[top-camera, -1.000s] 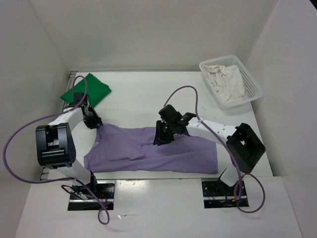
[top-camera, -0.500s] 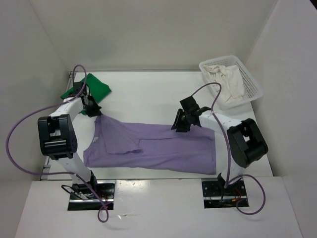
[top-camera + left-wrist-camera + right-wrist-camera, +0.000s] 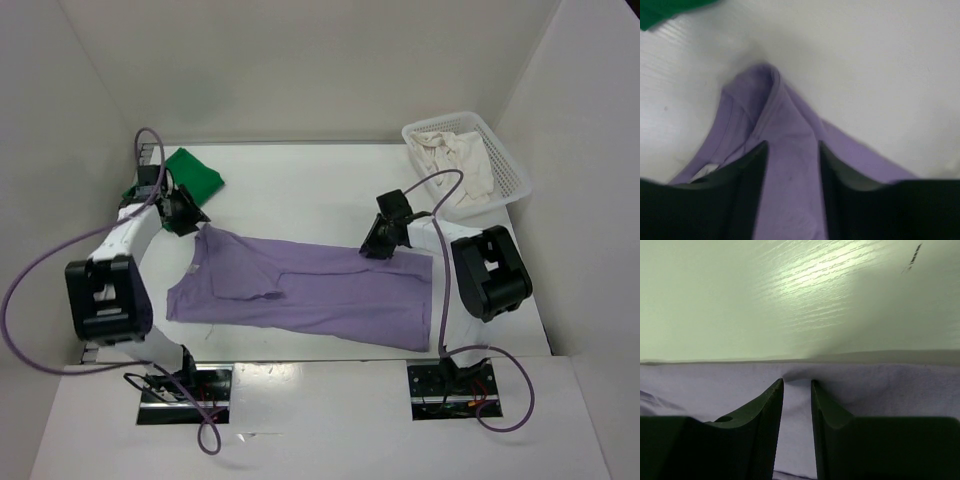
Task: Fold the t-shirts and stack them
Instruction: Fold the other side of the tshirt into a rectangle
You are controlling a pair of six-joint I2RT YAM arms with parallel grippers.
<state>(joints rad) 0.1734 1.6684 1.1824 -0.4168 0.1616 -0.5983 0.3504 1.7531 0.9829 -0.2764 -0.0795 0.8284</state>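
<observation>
1. The table (image 3: 300, 190) is white with a faint wood grain. Plain white walls (image 3: 300, 60) enclose it on three sides.
2. The purple shirt (image 3: 320, 290) lies spread across the table's middle.
3. The green shirt (image 3: 195, 172) lies folded at the far left corner. The cream shirt (image 3: 460, 165) sits bunched in the basket (image 3: 490, 205) at far right.
4. The left gripper (image 3: 791, 147) stands open above the purple shirt's far left corner.
5. The right gripper (image 3: 797, 382) rests part open on that shirt's far edge.

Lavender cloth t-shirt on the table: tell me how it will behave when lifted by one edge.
Probably floppy: the lavender cloth t-shirt lies flat with wrinkles and a folded-over sleeve, so it should drape from any lifted edge. Likely light, being thin, and apt to bunch rather than slide when pushed: it puckers at the right gripper.
</observation>
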